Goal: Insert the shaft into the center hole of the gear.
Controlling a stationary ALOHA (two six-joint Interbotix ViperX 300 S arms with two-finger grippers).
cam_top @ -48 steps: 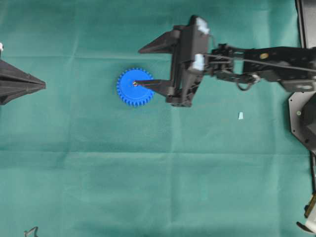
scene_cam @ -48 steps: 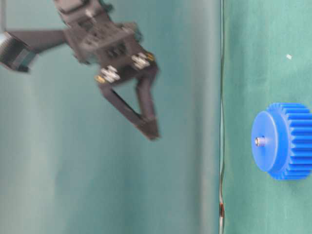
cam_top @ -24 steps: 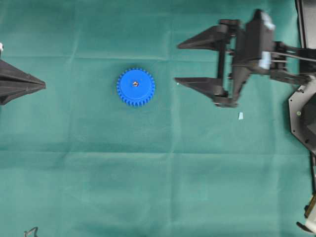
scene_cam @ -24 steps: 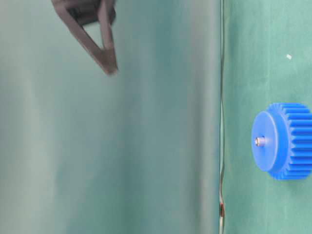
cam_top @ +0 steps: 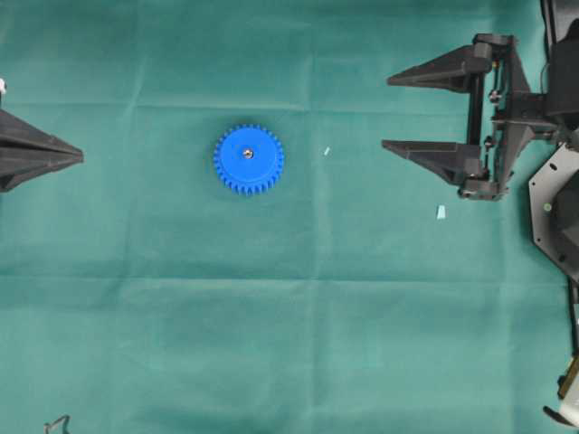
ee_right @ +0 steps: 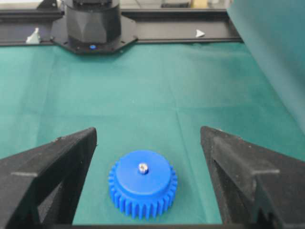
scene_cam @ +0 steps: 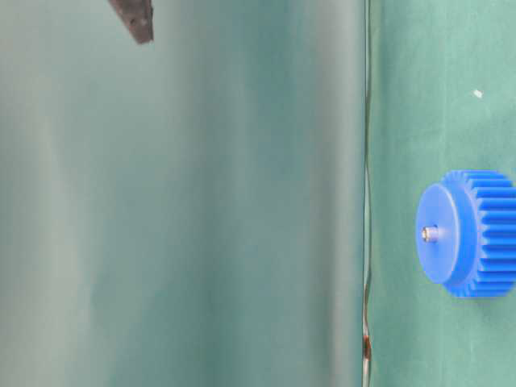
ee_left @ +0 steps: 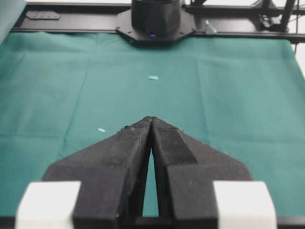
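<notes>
Covering table: green cloth (cam_top: 271,316) | gear (cam_top: 249,159) resting flat

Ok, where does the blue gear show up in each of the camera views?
Overhead: gear left of centre on the green cloth.
Table-level: gear at the right edge.
Left wrist: not in view.
Right wrist: gear bottom centre.
Shared landmark: the shaft in its center hole.

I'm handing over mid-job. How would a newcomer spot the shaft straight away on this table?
Start from the green cloth and find the blue gear, left of centre in the overhead view. At the middle of its flat face a tiny silvery shaft pokes out. Unlike the pale blue chip and white speck lying loose on the cloth, it is shiny metal and seated in the gear.
</notes>
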